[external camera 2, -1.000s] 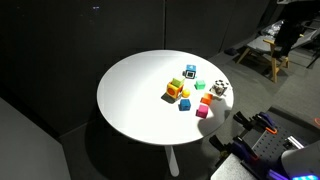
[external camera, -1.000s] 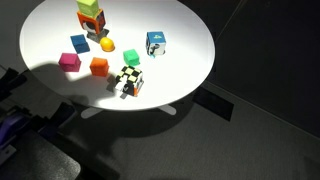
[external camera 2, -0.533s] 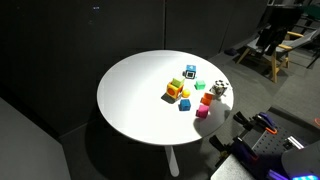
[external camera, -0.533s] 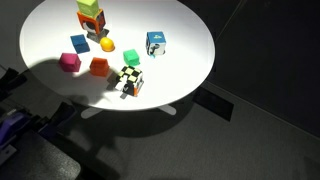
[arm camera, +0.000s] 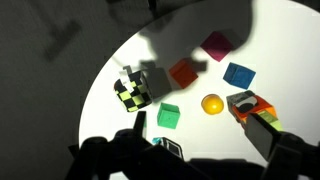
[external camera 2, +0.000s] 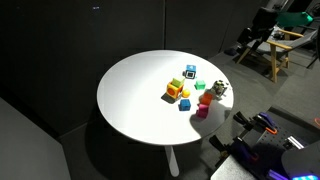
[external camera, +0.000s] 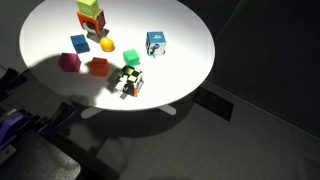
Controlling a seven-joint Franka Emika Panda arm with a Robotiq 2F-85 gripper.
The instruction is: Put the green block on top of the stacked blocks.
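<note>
Green block (arm camera: 168,116), a small matte cube, is lying flat on the round white table (external camera: 180,70), just beside the checkered cube (arm camera: 132,90) and not touching it. In an exterior view it is showing as a small green patch (external camera: 132,60) between the checkered cube (external camera: 129,80) and the blue-and-white cube (external camera: 156,43), nearer the table's middle than its rim. The stacked blocks (external camera: 89,14), green over orange-red, are standing well apart from it, close to the edge at the top of that view.

A yellow ball (external camera: 107,45) and a blue cube (external camera: 79,43) are sitting near the stack. A magenta cube (external camera: 69,62) and an orange cube (external camera: 99,67) are lying in a dark shadow that is spreading in from the rim.

The gripper (arm camera: 205,158) is showing only as a black silhouette along the bottom of the wrist view. Its jaws are parted wide, and nothing is visibly held.

The smooth tabletop is resting on a white pedestal (external camera 2: 170,155) above a dull grey floor (external camera: 250,140). Dark walls are surrounding it, with a wooden chair (external camera 2: 275,55) behind.
</note>
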